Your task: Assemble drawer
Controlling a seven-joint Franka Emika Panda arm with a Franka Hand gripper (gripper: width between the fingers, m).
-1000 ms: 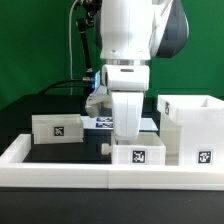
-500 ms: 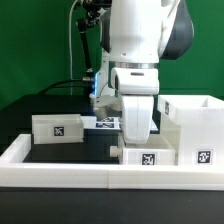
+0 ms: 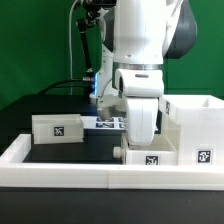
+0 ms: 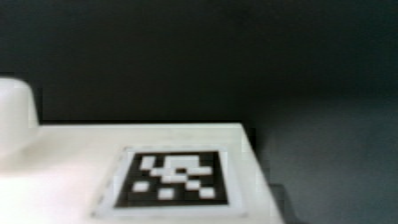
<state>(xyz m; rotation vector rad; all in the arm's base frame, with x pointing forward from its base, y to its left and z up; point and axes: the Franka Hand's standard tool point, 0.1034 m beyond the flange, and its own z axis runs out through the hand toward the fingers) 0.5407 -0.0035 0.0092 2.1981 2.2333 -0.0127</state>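
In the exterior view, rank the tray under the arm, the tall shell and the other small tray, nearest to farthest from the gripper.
1. Front tray: directly below the gripper, at the front of the table.
2. Tall shell: just beside it, on the exterior view's right.
3. Left tray: well off on the exterior view's left.

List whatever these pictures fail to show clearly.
1. Pincer: exterior view, fingertips hidden behind the near tray; open or shut cannot be told.
2. Marker board: exterior view, mostly covered by the arm.
3. Drawer shell: exterior view, cut off by the right edge.
4. Tag: wrist view, slightly blurred, pattern still readable.
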